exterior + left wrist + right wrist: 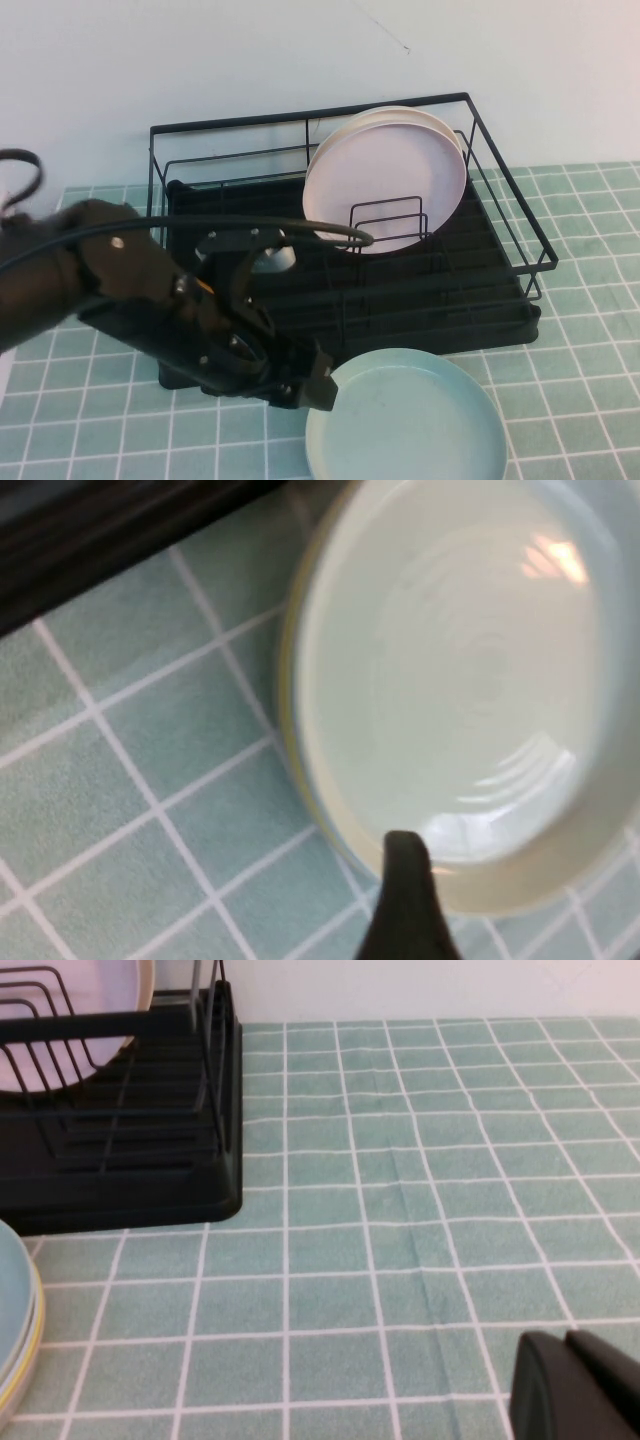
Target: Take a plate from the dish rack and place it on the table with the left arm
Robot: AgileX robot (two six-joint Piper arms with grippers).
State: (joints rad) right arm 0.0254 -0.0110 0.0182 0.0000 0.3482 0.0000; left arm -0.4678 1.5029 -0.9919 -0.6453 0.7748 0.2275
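Note:
The pale mint-green plate (405, 415) lies flat on the tiled table (580, 330) in front of the black dish rack (500, 290). It fills the left wrist view (460, 670), where a yellowish edge shows just under its rim. My left gripper (322, 388) is well above the plate's left rim, not touching it. My right gripper (572, 1360) is shut and empty, well above bare tiles to the right of the rack; it is out of the high view.
A pale pink plate (385, 180) stands upright in the rack with a cream plate (445, 125) behind it. A white wall is behind the rack.

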